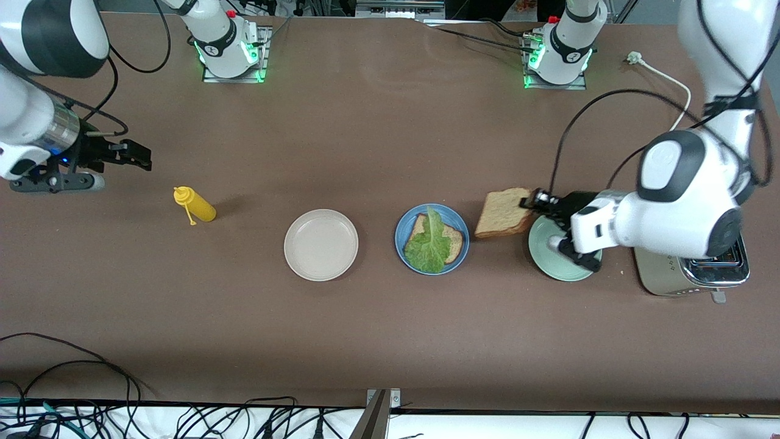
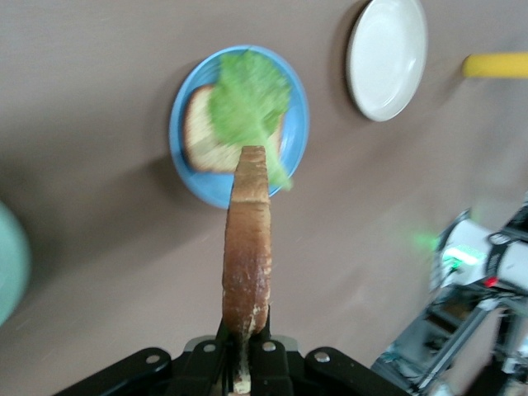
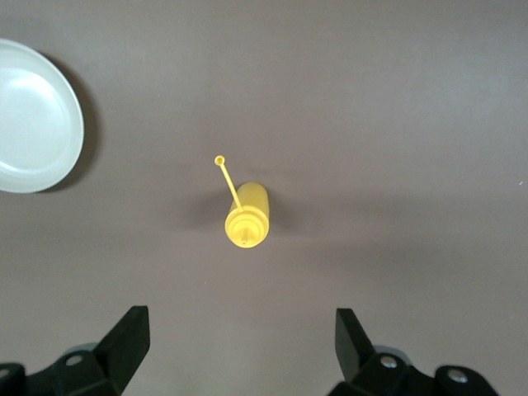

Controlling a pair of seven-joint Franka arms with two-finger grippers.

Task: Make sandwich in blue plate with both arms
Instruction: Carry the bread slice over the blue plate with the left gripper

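Observation:
The blue plate [image 1: 405, 228] holds one brown bread slice [image 1: 455, 242] with a green lettuce leaf [image 1: 429, 244] on top. They also show in the left wrist view: plate [image 2: 183, 157], lettuce [image 2: 247, 95]. My left gripper [image 1: 531, 202] is shut on a second bread slice [image 1: 503, 213] and holds it in the air between the blue plate and the mint-green plate [image 1: 557, 265]. In the left wrist view the slice [image 2: 247, 247] stands edge-on in my gripper [image 2: 245, 342]. My right gripper [image 1: 141, 155] is open and empty over the table at the right arm's end [image 3: 241, 338].
A cream-white plate [image 1: 321, 244] lies beside the blue plate toward the right arm's end. A yellow squeeze bottle [image 1: 195, 204] lies past it, also in the right wrist view [image 3: 247, 214]. A metal toaster [image 1: 688, 274] stands under the left arm.

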